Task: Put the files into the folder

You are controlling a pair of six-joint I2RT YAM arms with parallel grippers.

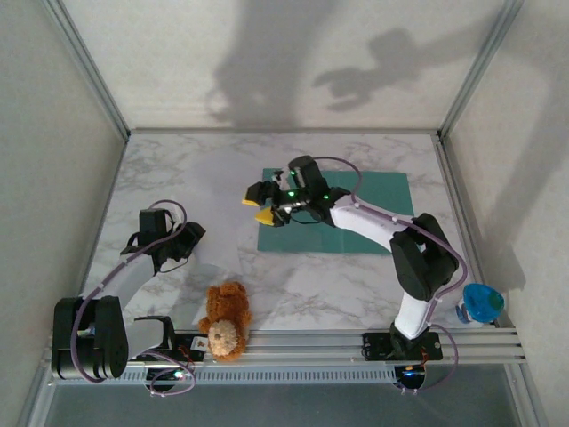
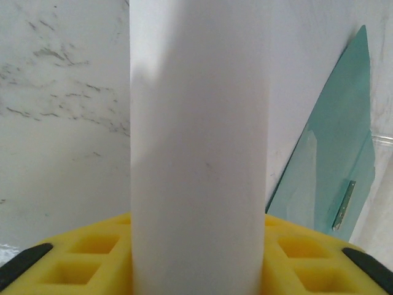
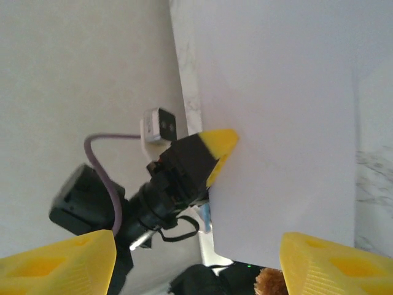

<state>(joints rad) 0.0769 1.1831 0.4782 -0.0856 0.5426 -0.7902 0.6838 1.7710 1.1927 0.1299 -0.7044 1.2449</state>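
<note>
L arm low, elbow bent; L hand (image 3: 216, 153) clamped on edge of files (image 3: 282, 123), sheet bowing up btwn its fingers, on surface (image 1: 178, 169) left of folder (image 1: 373, 222). R arm stretched over folder, R hand (image 1: 260, 208) spread wide, holding nothing.

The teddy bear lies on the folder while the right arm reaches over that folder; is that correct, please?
Not quite: the teddy bear lies at the near edge of the table, apart from the folder, as the top external view shows.

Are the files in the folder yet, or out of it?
Out. The files sit between the fingers of the left gripper, off to one side of the folder, whose teal cover shows no sheet on it.
</note>
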